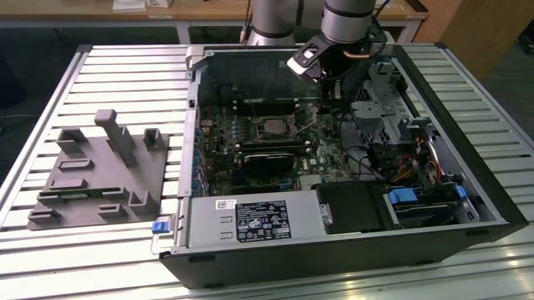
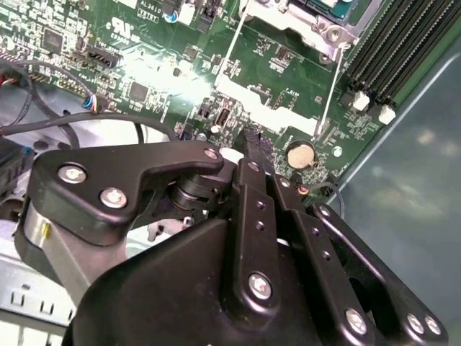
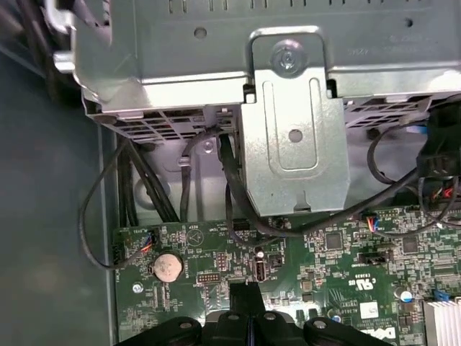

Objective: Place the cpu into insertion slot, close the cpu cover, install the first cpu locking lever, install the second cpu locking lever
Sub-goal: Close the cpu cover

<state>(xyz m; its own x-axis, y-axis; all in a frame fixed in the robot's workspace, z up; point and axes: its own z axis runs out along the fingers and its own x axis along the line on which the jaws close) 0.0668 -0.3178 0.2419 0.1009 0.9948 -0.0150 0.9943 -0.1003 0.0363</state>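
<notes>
Tool (image 3: 248,292) clenched, low over green board (image 3: 338,249) near its edge, metal cage (image 3: 292,137) just beyond

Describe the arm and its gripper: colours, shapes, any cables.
The arm is a smooth silver-grey cylinder. A white-faced black block sits at its wrist, beside a copper-coloured cable. The gripper is matte black, built of flat linkage bars fastened with silver screws, and tapers to narrow tips.
</notes>
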